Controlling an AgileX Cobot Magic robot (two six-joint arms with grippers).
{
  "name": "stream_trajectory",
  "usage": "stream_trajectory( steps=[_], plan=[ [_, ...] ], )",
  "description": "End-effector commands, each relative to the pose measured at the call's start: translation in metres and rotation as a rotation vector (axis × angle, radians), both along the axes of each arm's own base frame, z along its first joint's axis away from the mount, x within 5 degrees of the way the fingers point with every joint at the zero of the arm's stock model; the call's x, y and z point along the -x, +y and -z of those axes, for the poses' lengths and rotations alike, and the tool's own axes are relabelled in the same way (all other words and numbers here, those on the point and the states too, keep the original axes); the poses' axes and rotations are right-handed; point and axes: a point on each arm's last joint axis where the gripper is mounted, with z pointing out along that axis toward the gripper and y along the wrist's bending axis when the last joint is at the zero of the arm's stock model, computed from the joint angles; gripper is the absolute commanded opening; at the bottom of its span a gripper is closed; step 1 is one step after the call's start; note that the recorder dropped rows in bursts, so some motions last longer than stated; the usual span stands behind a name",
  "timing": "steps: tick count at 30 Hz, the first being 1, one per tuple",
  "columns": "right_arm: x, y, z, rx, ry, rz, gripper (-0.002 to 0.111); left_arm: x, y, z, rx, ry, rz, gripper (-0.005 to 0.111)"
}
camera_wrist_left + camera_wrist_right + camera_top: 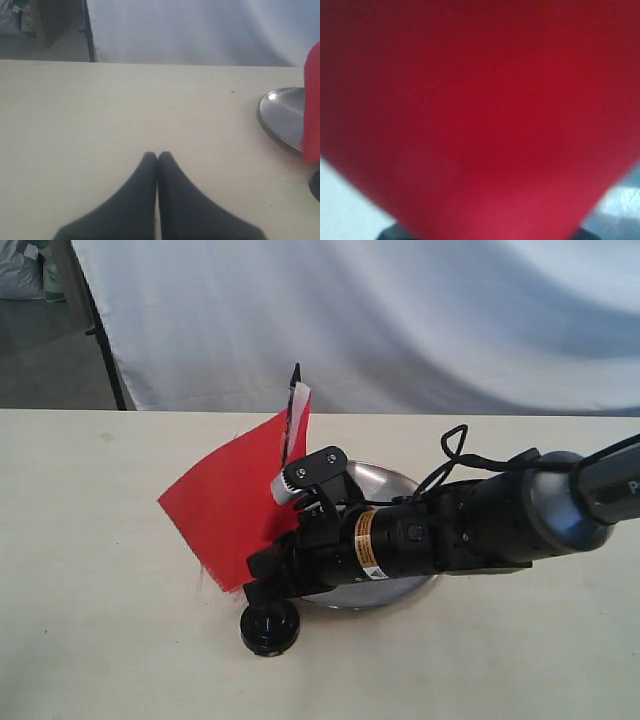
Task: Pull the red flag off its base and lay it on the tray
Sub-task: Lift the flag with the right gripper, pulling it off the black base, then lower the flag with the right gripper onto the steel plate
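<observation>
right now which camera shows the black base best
The exterior view: the whole base sits on the table. The left wrist view catches only its edge; the right wrist view is filled by the flag.

On my feed the cream tabletop (100, 640) fills the near half of the scene, bare to the left, with a few small dark specks. Behind its far edge a white sheet (420, 320) hangs in soft folds across most of the background. At the far left a thin black pole (105, 355) slants down beside the sheet's edge to the grey floor (40, 360). A pale sack (18, 270) sits in the far left corner, and something brown (50, 22) stands near it.
</observation>
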Motion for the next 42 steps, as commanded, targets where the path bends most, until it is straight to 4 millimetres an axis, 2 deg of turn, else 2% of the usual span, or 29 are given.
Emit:
stream_trajectory(
  steps=[1,4,9,11,13,21,29,33,36,42],
  plan=[
    [0.006,0.005,-0.005,-0.063,0.018,-0.053,0.000,0.000,0.000,0.000,0.004,-0.005,-0.001,0.000],
    [0.007,0.007,-0.037,-0.147,-0.034,-0.068,0.000,0.000,0.000,0.000,0.004,-0.005,-0.001,0.000],
    [0.006,0.008,-0.109,-0.292,-0.156,-0.056,0.000,0.000,0.000,0.000,0.004,-0.005,-0.001,0.000],
    [0.007,0.004,-0.124,-0.320,-0.164,-0.030,0.000,0.000,0.000,0.000,0.004,-0.005,-0.001,0.000],
    [0.004,0.001,-0.125,-0.307,-0.151,0.016,0.000,0.000,0.000,0.000,0.004,-0.005,-0.001,0.000],
    [-0.022,-0.020,-0.110,-0.122,-0.120,0.322,0.000,0.000,0.000,0.000,0.004,-0.005,-0.001,0.000],
    [-0.040,-0.038,-0.100,-0.125,-0.060,0.410,0.000,0.000,0.000,0.000,0.000,-0.005,-0.001,0.000],
    [-0.045,-0.035,-0.079,-0.091,-0.009,0.421,0.000,0.000,0.000,0.000,0.000,-0.005,-0.001,0.000],
    [-0.051,-0.031,-0.044,-0.028,0.065,0.434,0.000,0.000,0.000,0.000,0.000,-0.005,-0.001,0.000],
    [-0.057,-0.032,-0.004,0.046,0.140,0.458,0.000,0.000,0.000,0.000,0.000,-0.005,-0.001,0.000]
  ],
)
